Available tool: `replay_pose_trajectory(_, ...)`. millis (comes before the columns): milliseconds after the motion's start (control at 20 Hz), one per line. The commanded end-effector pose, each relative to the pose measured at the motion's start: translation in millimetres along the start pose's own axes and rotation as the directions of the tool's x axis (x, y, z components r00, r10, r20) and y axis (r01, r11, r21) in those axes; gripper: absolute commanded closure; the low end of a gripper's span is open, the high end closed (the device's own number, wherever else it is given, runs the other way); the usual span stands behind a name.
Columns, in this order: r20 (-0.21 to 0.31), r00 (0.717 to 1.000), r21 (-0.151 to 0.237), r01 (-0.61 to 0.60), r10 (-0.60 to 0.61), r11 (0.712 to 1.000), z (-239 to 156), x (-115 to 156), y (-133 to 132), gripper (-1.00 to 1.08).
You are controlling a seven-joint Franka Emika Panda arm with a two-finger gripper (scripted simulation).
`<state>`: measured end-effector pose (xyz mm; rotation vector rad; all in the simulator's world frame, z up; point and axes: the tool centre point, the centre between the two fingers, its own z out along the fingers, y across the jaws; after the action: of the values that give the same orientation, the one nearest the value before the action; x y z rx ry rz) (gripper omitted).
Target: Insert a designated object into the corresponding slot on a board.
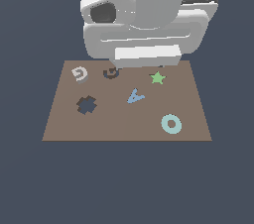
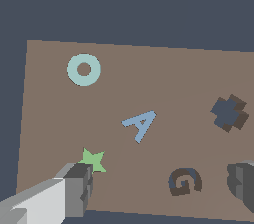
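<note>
The pale grey G block (image 1: 79, 74) lies on the brown board (image 1: 124, 126) at its far corner on the exterior view's left. The dark G-shaped slot (image 1: 111, 73) is just to its right, partly under the arm's white hand (image 1: 146, 55). In the wrist view my gripper (image 2: 159, 182) is open and empty, with one finger (image 2: 78, 187) by the green star and the other (image 2: 242, 184) at the picture's edge. The G slot (image 2: 184, 182) lies between the fingers, below them. The grey G block is out of the wrist view. The fingertips are hidden in the exterior view.
On the board (image 2: 188, 84) are a dark cross-shaped cutout (image 1: 86, 104) (image 2: 229, 113), a light blue letter A (image 1: 135, 96) (image 2: 141, 124), a green star (image 1: 157, 77) (image 2: 93, 160) and a teal ring (image 1: 171, 124) (image 2: 84, 69). Dark floor surrounds the board.
</note>
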<state>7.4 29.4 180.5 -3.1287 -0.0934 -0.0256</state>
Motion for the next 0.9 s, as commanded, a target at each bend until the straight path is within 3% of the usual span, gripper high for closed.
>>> replay_pose_trajectory(0, 0.0, 1.0, 0.0, 0.0, 0.0, 1.0, 0, 0, 0, -0.92)
replay_pose_trajectory(450, 0.001, 0.999, 0.0, 0.034, -0.034, 0.999, 9, -10, 11, -0.92)
replay_pose_trajectory(850, 0.005, 0.993, -0.001, 0.118, -0.118, 0.993, 31, -33, 40, -0.92)
